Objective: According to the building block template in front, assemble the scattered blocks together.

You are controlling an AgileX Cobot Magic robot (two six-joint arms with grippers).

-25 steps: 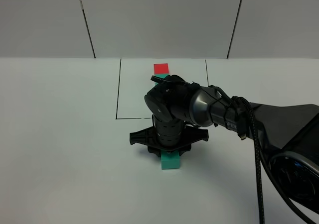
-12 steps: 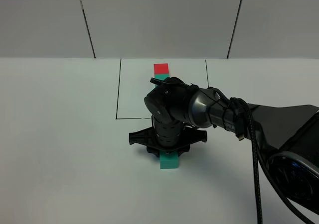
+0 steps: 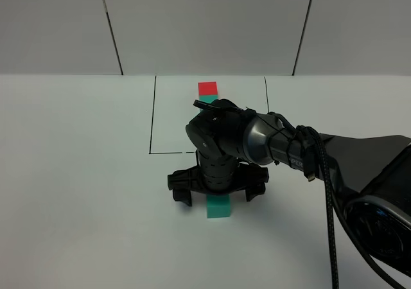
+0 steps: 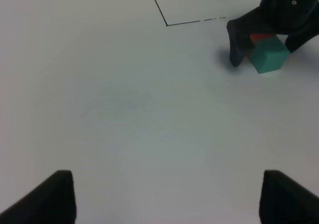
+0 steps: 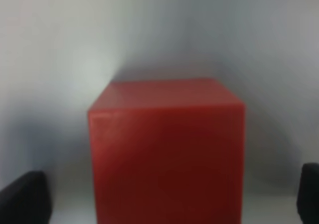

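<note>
- Your right gripper (image 3: 218,196) hangs in the lower centre of the high view with its jaws spread wide apart, one fingertip on each side of the teal block (image 3: 219,207) and clear of it. The wrist view fills with the red block (image 5: 166,152), both finger tips only at the bottom corners, so nothing is clamped.
- In the left wrist view the red block (image 4: 259,38) sits touching the teal block (image 4: 269,54), just behind it, in the upper right of that frame. The pair looks assembled.
- The template (image 3: 207,90) lies at the top centre of the high view, inside the black outline (image 3: 153,115).
- Risk: if you lift off at a slant, a fingertip may catch a block and break the joint or turn the pair.
- Risk: the wrist hides the red block from above, so you cannot check the order against the template there.
- Your left gripper (image 4: 167,196) is open and idle, low in its own frame.
- Against half a second back, the right fingers have spread and the teal block shows more.
</note>
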